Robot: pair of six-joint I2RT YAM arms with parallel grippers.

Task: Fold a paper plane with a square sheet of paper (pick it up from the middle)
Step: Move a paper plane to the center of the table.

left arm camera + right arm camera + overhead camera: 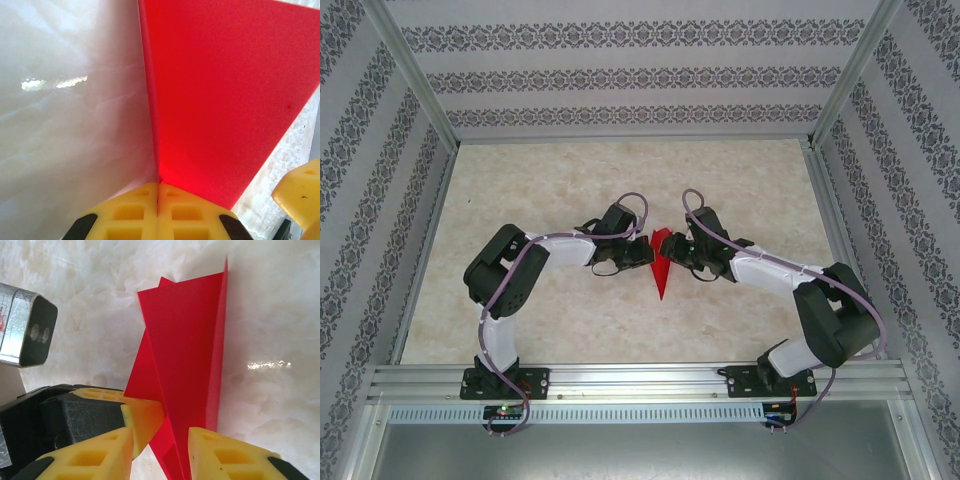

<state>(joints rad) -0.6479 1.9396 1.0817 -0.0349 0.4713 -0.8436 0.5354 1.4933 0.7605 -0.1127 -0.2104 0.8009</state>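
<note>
Left hand [158,190], closed, grips the folded red paper plane [220,100] at frame centre; right hand [161,436] straddles it, not yet clamped, so folding appears essentially finished.

Marbled table [750,180], patterned walls [620,80]

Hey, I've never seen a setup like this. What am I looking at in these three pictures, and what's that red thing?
It's a robot with a left arm and a right arm, bolted to a marble-look table. One picture looks down from above. The other two come from a camera on each wrist. The red thing is a folded paper plane. The left gripper is pinched shut on it, and the right gripper stands open astride the paper.
</note>
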